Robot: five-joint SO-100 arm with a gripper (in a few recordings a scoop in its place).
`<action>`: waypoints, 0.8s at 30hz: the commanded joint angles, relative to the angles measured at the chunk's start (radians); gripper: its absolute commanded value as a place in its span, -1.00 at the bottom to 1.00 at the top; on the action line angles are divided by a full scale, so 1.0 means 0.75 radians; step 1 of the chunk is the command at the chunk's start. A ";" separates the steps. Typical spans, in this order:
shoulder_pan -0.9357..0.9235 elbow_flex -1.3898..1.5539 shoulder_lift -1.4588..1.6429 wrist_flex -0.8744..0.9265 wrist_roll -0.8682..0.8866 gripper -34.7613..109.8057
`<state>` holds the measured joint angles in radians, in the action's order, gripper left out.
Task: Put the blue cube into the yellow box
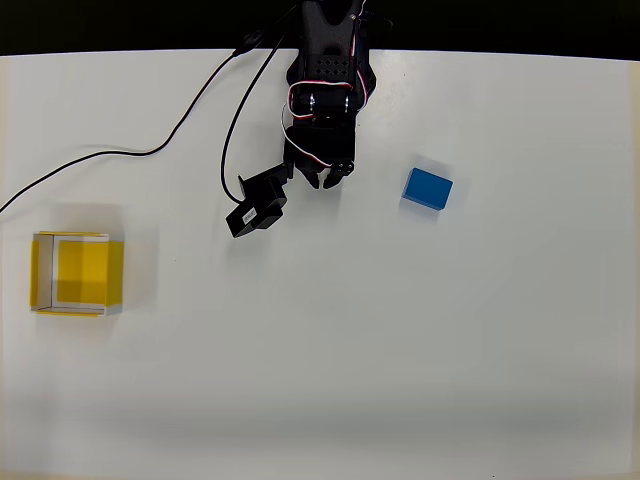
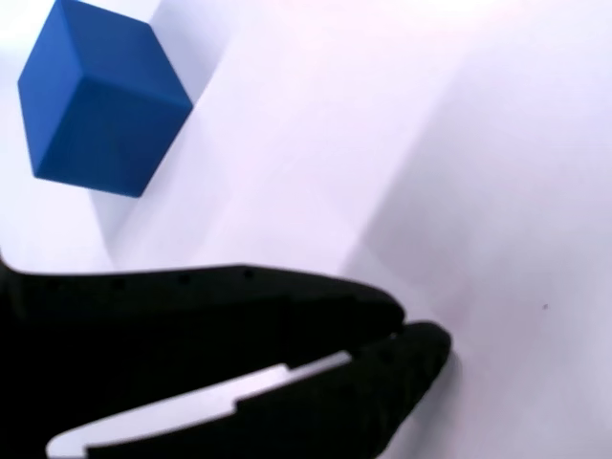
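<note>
White table lies bare: cube right of centre, box far left. Gripper, fingers pressed together, sits down at the table, well left of the cube.

- The place looks like a robotics lab or test bench, not a home or a shop.
- A plain white bench fills the overhead view, bare and evenly lit, with a black strip of darkness along its far edge.
- A small black robot arm stands at the far edge of the bench, with red and white wires looped over its joints.
- Thin black cables trail loosely across the white surface from the arm.
- A small black camera module is fixed at the arm's side.
- Two plain coloured props lie on the bench: a blue cube and a yellow box, well apart.
</note>
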<state>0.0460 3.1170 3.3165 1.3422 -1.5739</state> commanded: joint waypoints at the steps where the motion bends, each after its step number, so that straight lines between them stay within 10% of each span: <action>1: 0.027 0.037 0.039 0.014 0.035 -0.51; 24: 0.063 -0.493 -0.317 -0.025 -0.360 -0.21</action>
<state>0.0690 2.9621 3.1355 1.3254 -1.7932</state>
